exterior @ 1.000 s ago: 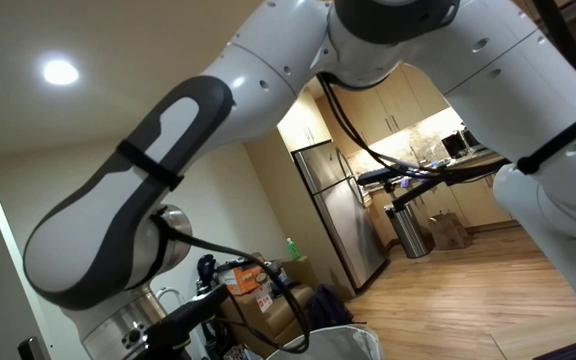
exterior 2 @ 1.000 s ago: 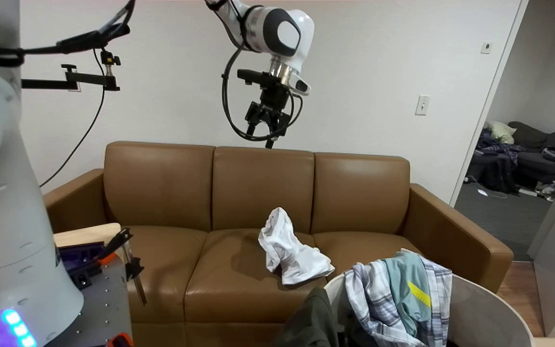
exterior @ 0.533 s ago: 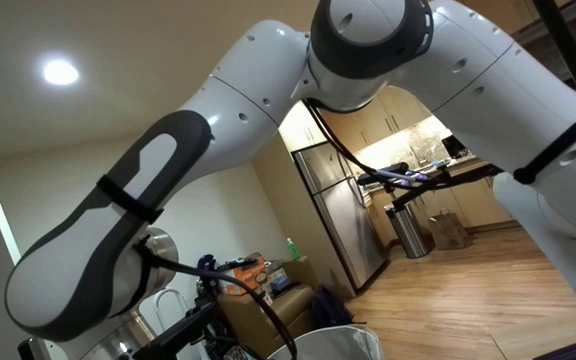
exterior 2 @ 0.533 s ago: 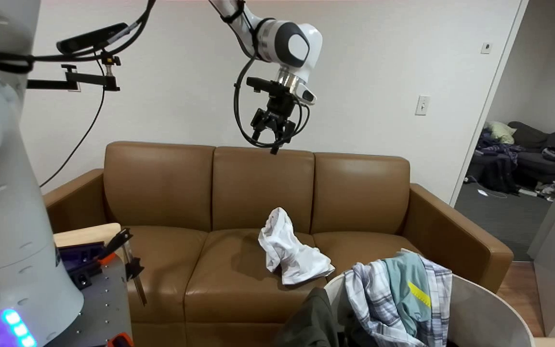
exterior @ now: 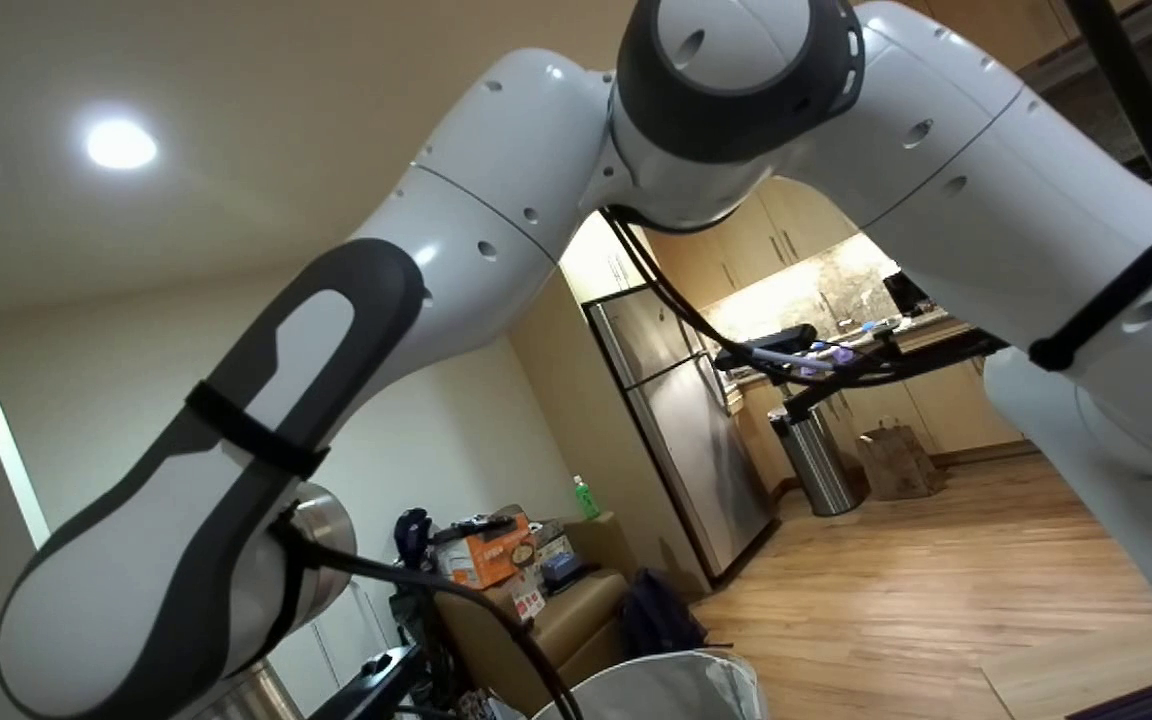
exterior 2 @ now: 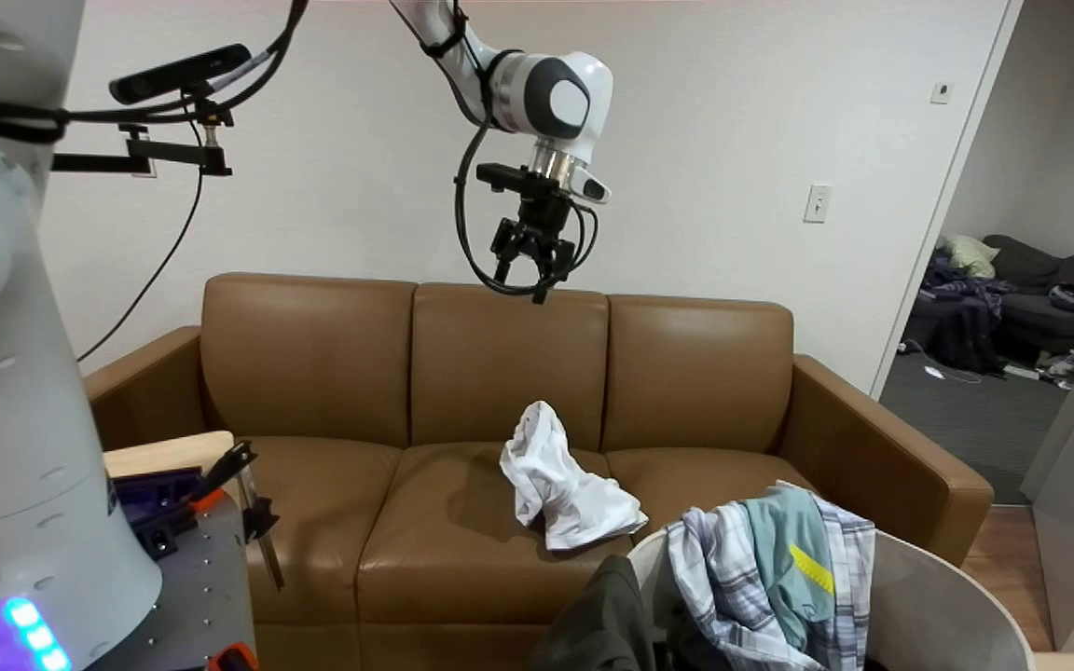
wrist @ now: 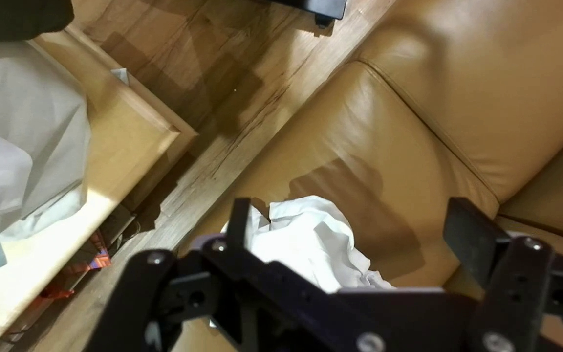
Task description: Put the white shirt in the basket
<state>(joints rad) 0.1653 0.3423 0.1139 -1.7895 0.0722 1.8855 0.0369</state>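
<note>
The white shirt (exterior 2: 570, 494) lies crumpled on the middle seat of the brown sofa, one end bunched up higher. In the wrist view the white shirt (wrist: 306, 244) shows below the jaws, toward the left finger, its lower part hidden behind the gripper body. High over the sofa, well above the cloth, hangs my gripper (exterior 2: 520, 286), open with nothing held. Its fingers (wrist: 474, 239) stand wide apart. The basket (exterior 2: 938, 596) is at the front right in an exterior view, and its rim (exterior: 676, 657) shows at the bottom of an exterior view.
Plaid and teal clothes (exterior 2: 789, 559) hang over the basket's rim, with dark cloth (exterior 2: 602, 620) beside them. The sofa backrest (exterior 2: 509, 363) rises behind the shirt. A light wooden surface (wrist: 130, 132) lies between basket and sofa. A metal stand (exterior 2: 187, 587) carries the arm's base.
In an exterior view my gripper has come down a little and shifted slightly to the right, staying open. The shirt and the basket have not moved.
</note>
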